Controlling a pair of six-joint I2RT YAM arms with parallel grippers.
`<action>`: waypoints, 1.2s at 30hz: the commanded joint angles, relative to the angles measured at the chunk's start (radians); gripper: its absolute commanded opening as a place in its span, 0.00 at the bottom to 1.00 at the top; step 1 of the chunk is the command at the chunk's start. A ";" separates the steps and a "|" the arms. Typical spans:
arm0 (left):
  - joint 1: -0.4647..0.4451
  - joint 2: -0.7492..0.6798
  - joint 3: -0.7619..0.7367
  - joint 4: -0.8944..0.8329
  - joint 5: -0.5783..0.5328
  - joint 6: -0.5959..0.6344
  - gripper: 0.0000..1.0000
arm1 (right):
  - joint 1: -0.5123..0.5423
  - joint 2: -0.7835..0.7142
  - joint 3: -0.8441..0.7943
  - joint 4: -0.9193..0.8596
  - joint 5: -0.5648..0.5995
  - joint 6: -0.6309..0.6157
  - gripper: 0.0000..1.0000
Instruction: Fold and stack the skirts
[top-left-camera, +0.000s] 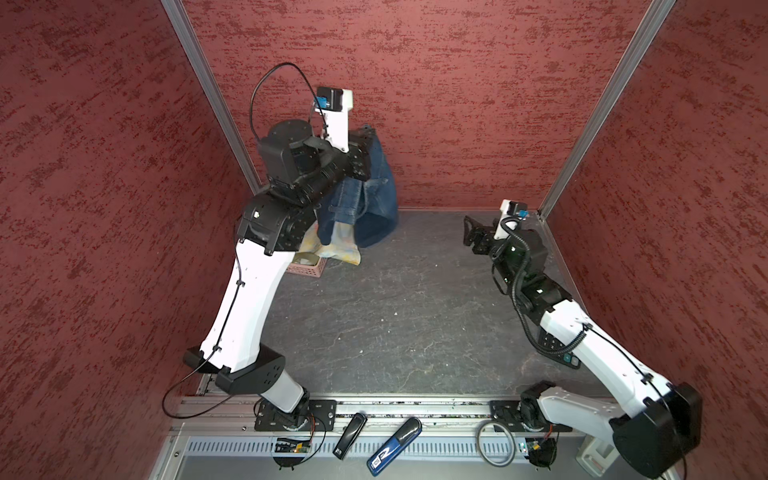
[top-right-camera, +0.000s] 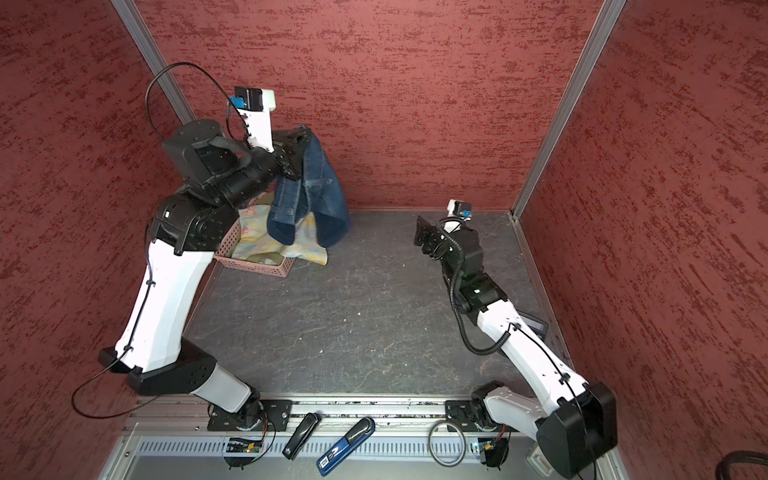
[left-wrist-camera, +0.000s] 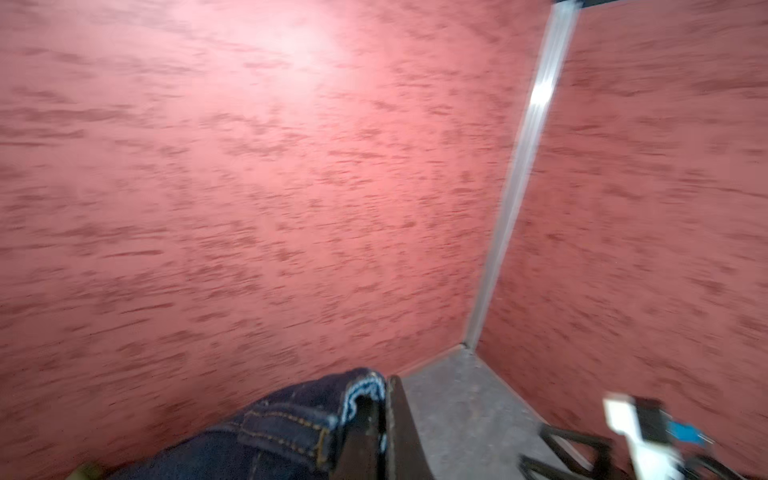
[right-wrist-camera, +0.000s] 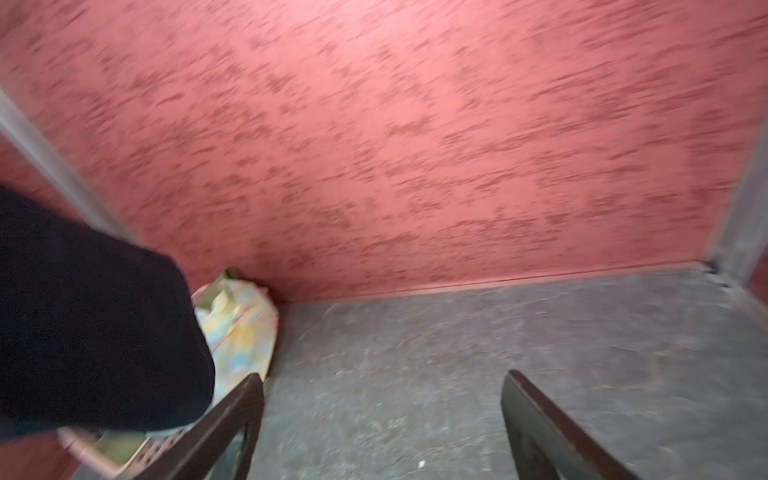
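The pink basket (top-right-camera: 257, 266) holds the flowered skirt (top-right-camera: 307, 243), which spills over its edge. The left gripper (top-left-camera: 368, 135) pinches the blue denim skirt (top-left-camera: 374, 195) and hangs it high above. Nothing is folded or stacked yet. The grey table (top-left-camera: 395, 311) looks scuffed. The right gripper (top-left-camera: 468, 235) is spread wide and holds nothing. Red walls (top-left-camera: 457, 104) stand all around.

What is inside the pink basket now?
In the pink basket: the pastel floral skirt, spilling over the rim onto the table, and a bit of olive green cloth. The hanging denim skirt and the left arm cover the rest.
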 joint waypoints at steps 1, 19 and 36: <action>-0.071 -0.002 -0.002 0.013 0.038 -0.062 0.00 | -0.065 -0.049 0.058 -0.130 0.064 0.062 0.90; 0.256 0.636 0.130 -0.044 0.301 -0.376 0.87 | -0.241 0.171 0.241 -0.297 -0.186 0.043 0.89; 0.335 0.274 -0.253 -0.111 0.176 -0.213 1.00 | 0.094 0.389 0.085 -0.122 -0.468 -0.024 0.85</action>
